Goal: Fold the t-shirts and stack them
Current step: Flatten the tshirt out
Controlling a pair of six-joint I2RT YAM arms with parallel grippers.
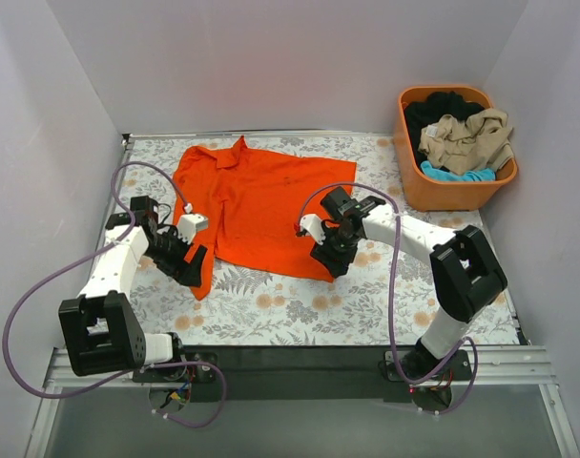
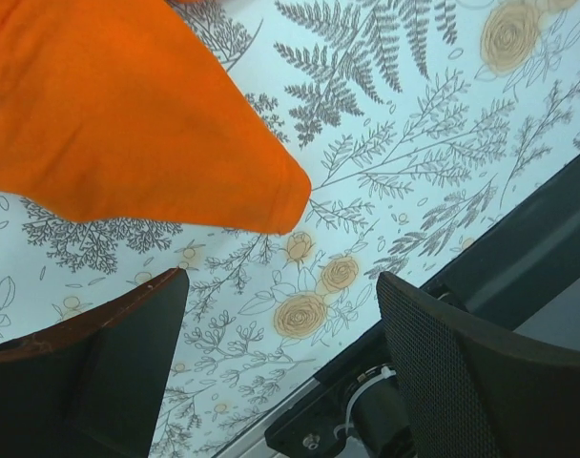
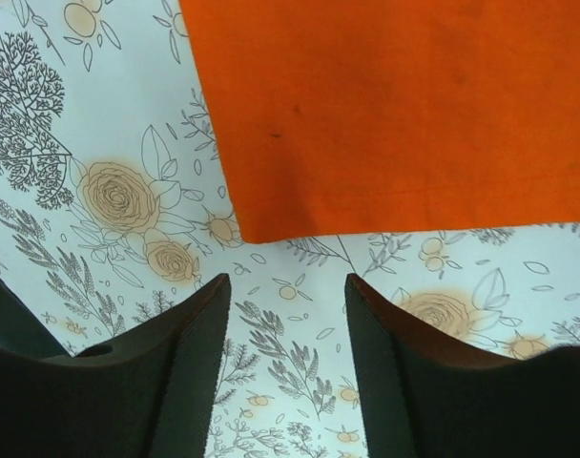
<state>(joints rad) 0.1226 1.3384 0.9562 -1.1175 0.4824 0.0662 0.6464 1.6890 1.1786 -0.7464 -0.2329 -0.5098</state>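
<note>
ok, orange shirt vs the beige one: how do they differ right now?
The orange t-shirt lies spread nearly flat on the table; the beige t-shirt is crumpled in the basket. The orange one lies alone; the beige one is piled with a black garment and a turquoise garment. Shared: neither is folded.

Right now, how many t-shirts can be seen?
4. An orange t-shirt lies spread on the table; a beige one, a black one and a turquoise one are bundled in the orange basket at the far right. More may be hidden beneath them.
</note>
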